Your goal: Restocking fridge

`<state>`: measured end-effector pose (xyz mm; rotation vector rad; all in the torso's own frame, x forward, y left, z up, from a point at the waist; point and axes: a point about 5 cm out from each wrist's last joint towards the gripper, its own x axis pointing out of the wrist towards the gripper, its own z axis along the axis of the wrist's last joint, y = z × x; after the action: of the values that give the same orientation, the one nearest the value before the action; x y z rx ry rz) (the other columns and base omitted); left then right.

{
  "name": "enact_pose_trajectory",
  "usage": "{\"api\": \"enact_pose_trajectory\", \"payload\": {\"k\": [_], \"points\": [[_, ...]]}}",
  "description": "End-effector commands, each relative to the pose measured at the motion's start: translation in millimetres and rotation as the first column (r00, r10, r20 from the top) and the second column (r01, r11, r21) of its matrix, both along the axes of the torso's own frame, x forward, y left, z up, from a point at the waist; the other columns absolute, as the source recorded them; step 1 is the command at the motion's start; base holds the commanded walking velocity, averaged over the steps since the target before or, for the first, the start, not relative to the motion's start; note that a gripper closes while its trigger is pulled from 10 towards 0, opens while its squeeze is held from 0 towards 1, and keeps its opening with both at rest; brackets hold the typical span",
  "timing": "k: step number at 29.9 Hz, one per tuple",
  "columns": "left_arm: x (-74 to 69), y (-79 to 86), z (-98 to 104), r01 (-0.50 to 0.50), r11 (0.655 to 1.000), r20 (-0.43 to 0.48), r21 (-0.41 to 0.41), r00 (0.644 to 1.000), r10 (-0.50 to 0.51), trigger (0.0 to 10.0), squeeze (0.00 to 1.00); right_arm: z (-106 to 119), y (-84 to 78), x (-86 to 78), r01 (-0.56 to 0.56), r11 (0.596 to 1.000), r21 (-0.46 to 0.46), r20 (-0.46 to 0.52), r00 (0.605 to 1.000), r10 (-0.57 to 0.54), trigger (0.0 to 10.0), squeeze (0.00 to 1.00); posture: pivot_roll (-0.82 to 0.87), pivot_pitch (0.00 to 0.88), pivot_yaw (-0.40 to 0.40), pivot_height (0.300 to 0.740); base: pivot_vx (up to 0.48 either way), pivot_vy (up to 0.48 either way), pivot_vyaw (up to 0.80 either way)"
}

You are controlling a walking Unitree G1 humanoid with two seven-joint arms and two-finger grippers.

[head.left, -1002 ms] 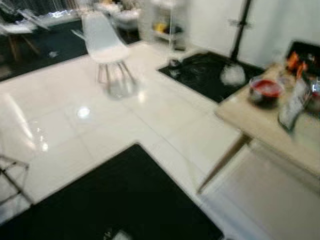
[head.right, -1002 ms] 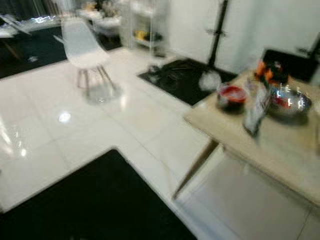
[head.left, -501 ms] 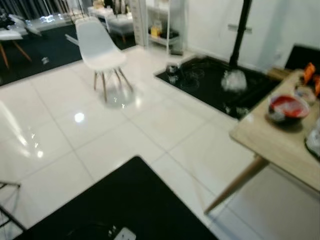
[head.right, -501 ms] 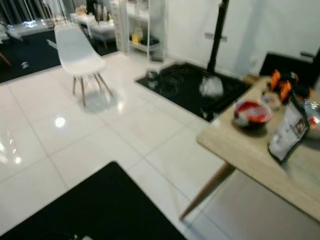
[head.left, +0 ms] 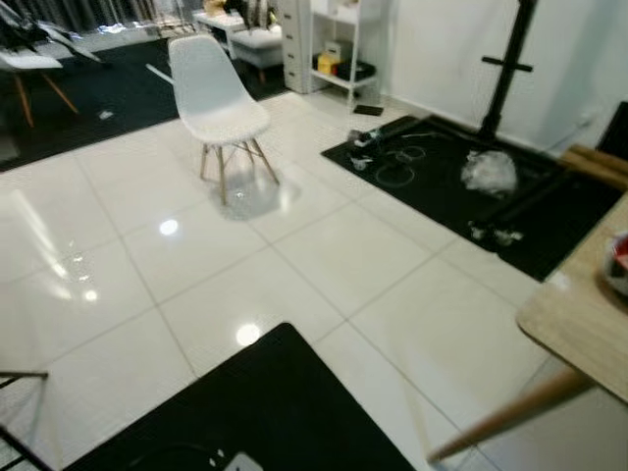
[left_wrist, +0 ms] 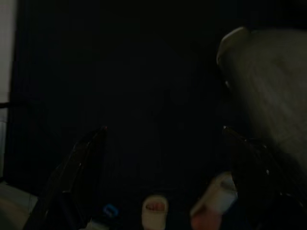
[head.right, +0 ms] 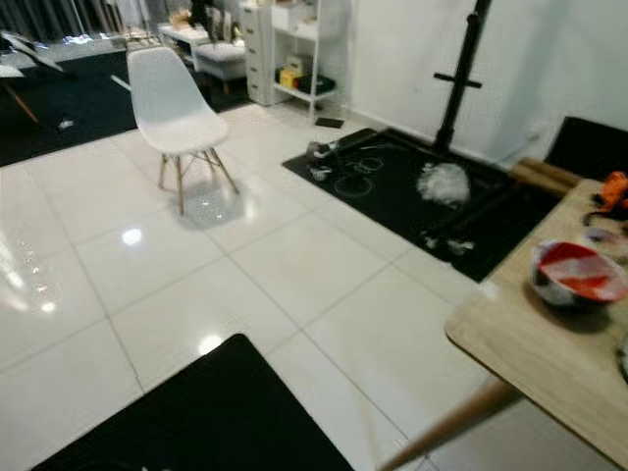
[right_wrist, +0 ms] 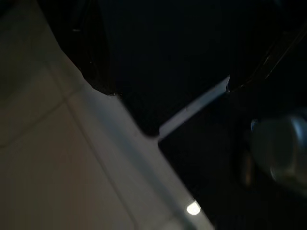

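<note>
Right eye view shows more of the wooden tabletop (head.right: pixel 535 358) at 4 o'clock than the left eye view does: one red-and-white bowl (head.right: pixel 578 274) sits on it, with an orange item (head.right: pixel 613 186) beyond it at the edge of the picture. In the left eye view just a sliver of that bowl shows.

One white chair (head.left: pixel 215 93) stands on the glossy white tile floor (head.left: pixel 294 265) at 11 o'clock. Two black mats lie on the floor: the far mat (head.left: pixel 471 191) at 2 o'clock with a black pole stand (head.right: pixel 461 74) and a white crumpled lump (head.right: pixel 444 182), and the near mat (head.right: pixel 196 417) at 6 o'clock. One white shelf unit (head.left: pixel 339 44) stands at 12 o'clock.

Compared with a second ago, the camera has swung left, so the tabletop has slid toward the edge and a pouch and metal bowl have left view.

Both wrist views are dark. The left gripper (left_wrist: pixel 163 182) and right gripper (right_wrist: pixel 168 88) hang with fingers spread apart, holding nothing. No fridge can be made out.
</note>
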<state>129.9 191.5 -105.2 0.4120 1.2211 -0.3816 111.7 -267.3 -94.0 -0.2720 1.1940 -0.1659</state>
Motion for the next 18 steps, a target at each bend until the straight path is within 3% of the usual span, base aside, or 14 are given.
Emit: {"api": "enact_pose_trajectory", "payload": {"k": [1, 4, 11, 18], "points": [[-11.7, -3.1, -4, 0.009, 1.0, -0.044, -0.012, 0.999, -0.01, 10.0, 0.0, -1, 5.2, 0.6, 0.004, 1.0, 0.027, 0.016, 1.0, -0.005, 10.0, 0.0, -0.05, 0.0, 0.024, 0.74, 0.304, 0.0, 0.0], [-11.6, -3.3, -4, 0.01, 1.0, -0.044, -0.013, 0.999, -0.01, 10.0, 0.0, -1, 5.2, 1.7, 0.001, 1.0, 0.028, 0.02, 1.0, -0.001, 10.0, 0.0, -0.05, 0.0, 0.026, 0.74, 0.306, 0.0, 0.0], [-12.2, -3.6, -4, 0.011, 1.0, -0.044, -0.013, 0.999, -0.012, 10.0, 0.0, 5, 9.8, 21.0, -0.071, 0.995, 0.072, 0.085, 0.994, 0.065, 10.0, 0.0, -0.05, 0.0, 0.023, 0.74, 0.308, 0.0, 0.0], [-13.2, -3.9, -4, 0.008, 1.0, -0.044, -0.013, 0.999, -0.009, 10.0, 0.0, 9, 14.4, 36.0, -0.137, 0.986, 0.095, 0.116, 0.985, 0.126, 10.0, 0.0, -0.05, 0.0, 0.022, 0.74, 0.274, 0.0, 0.8]]}}
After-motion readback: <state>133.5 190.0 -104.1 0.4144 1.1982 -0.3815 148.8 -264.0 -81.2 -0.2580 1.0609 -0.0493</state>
